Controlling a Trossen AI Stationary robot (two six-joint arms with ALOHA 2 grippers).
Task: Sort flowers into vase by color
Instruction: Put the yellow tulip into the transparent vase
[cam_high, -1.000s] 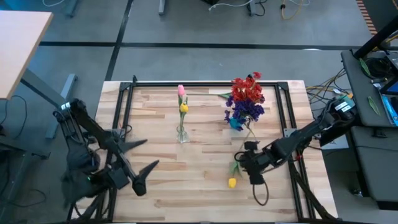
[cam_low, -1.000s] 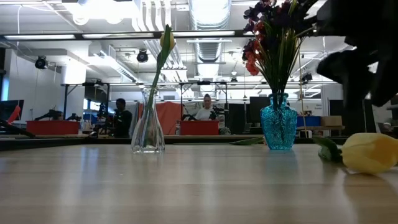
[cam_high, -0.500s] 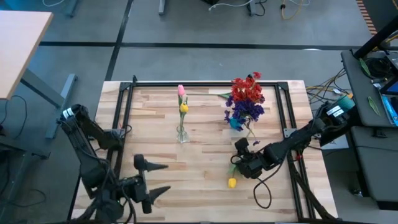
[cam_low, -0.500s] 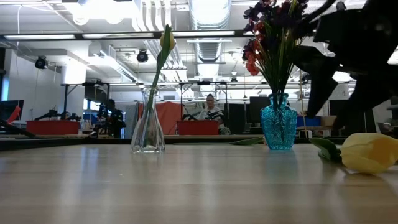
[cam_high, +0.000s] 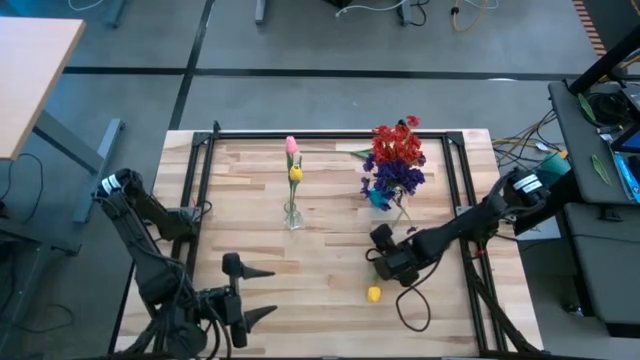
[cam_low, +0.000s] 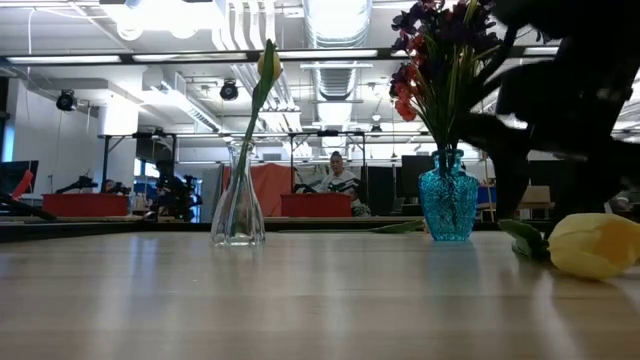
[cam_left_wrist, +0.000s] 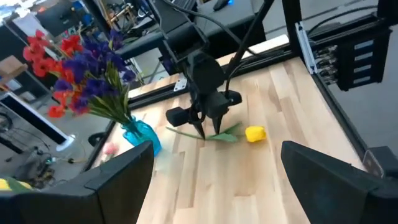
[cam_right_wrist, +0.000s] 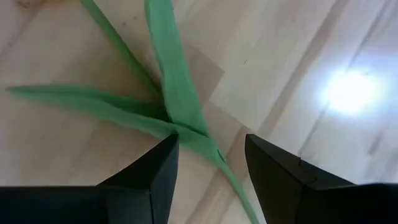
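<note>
The right end effector (cam_high: 377, 262) has slid in over the yellow tulip (cam_high: 373, 293), fingers parted astride its green stem, not gripping. The tulip lies flat on the surface (cam_high: 320, 290), bud nearest, stem running away beneath the fingers. Beyond stands the blue vase (cam_high: 378, 199). The left end effector (cam_high: 262, 292) has swung round, spread wide.
</note>
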